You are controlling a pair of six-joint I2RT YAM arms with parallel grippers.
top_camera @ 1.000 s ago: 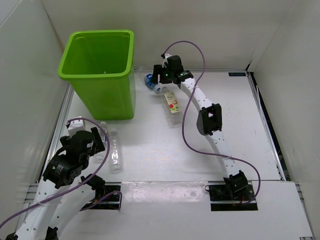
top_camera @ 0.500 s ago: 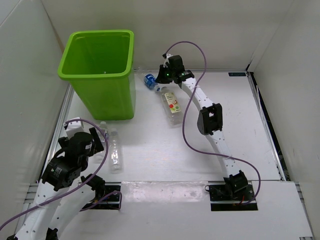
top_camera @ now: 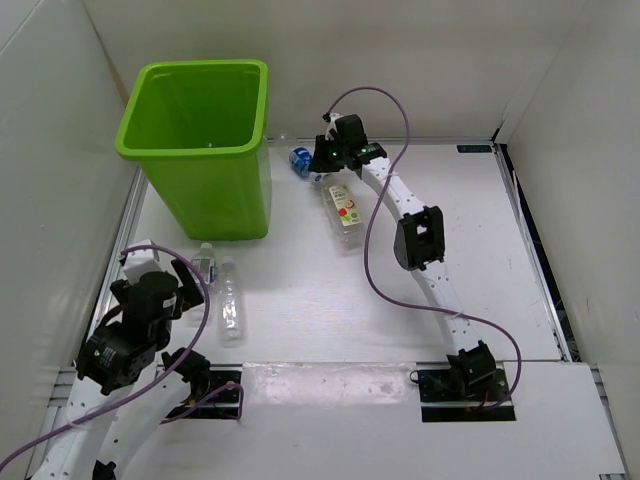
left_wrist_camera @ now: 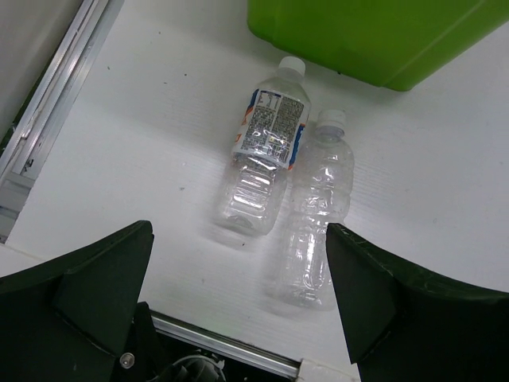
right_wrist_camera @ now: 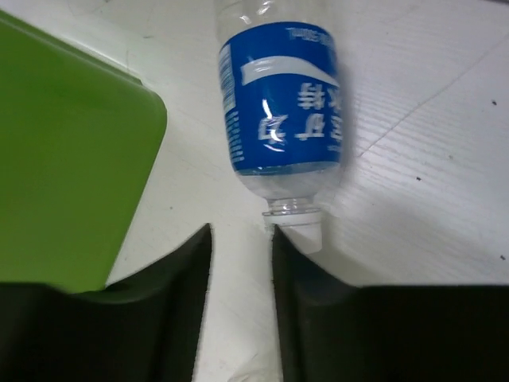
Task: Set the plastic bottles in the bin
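The lime-green bin [top_camera: 215, 195] stands upright and open-topped at the far left of the tabletop [top_camera: 480, 250]. Just right of its far corner, a blue-labelled bottle [top_camera: 299, 160] lies on its side, and the wider fruit-labelled bottle [top_camera: 345, 212] lies a little nearer and to the right. On the near side of the bin, a labelled bottle [left_wrist_camera: 268, 147] and a bare clear bottle [left_wrist_camera: 316, 211] lie side by side, white caps pointing toward the bin.

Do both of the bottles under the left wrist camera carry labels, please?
No, only the labelled bottle has a printed wrap; the bare bottle beside it is plain clear plastic.
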